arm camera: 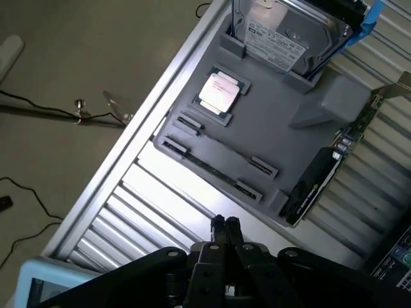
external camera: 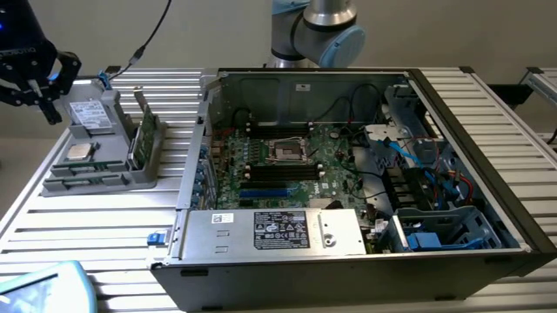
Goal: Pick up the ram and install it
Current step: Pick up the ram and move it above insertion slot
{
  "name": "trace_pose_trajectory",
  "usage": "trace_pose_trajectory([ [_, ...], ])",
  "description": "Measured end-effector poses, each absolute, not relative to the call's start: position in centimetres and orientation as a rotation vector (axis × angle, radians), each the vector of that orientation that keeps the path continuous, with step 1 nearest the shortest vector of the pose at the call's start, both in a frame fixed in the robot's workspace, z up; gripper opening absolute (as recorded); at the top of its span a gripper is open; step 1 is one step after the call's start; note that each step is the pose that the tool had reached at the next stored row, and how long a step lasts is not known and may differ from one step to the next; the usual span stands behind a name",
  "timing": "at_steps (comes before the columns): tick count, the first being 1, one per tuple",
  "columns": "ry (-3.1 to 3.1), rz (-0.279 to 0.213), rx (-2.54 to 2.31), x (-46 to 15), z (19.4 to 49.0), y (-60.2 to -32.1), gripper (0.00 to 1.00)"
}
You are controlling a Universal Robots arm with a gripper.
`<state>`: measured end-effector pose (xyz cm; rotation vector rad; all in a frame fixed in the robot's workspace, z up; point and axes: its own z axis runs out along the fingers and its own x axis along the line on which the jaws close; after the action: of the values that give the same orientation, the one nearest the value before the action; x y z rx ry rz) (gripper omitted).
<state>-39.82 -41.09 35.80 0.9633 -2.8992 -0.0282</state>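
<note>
The ram (external camera: 87, 167) is a thin green stick standing on edge in a slot of the grey holder tray (external camera: 61, 186), at the exterior view's left. In the wrist view the ram (arm camera: 209, 165) shows as a thin dark line across the tray (arm camera: 282, 138). My gripper (external camera: 48, 111) hangs above the tray's near left corner, off the ram, its fingers shut with nothing between them. In the wrist view the gripper (arm camera: 225, 224) points at the slatted table beside the tray. The open computer case (external camera: 348, 261) shows the motherboard's black slots (external camera: 280, 171).
The tray also holds a hard drive (external camera: 87, 112), a silver processor chip (external camera: 80, 152) and an upright green card with a bracket (external camera: 143, 134). A power supply (external camera: 278, 229) sits at the case's front. A light blue object (external camera: 39, 287) lies at the table's near corner. Cables (arm camera: 38, 112) trail on the floor.
</note>
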Motion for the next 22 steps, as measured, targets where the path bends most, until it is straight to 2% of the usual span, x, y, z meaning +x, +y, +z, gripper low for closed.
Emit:
trace_pose_trajectory([
  [22,-2.665,-0.099,1.534,-39.82,35.72,-41.08,0.11],
])
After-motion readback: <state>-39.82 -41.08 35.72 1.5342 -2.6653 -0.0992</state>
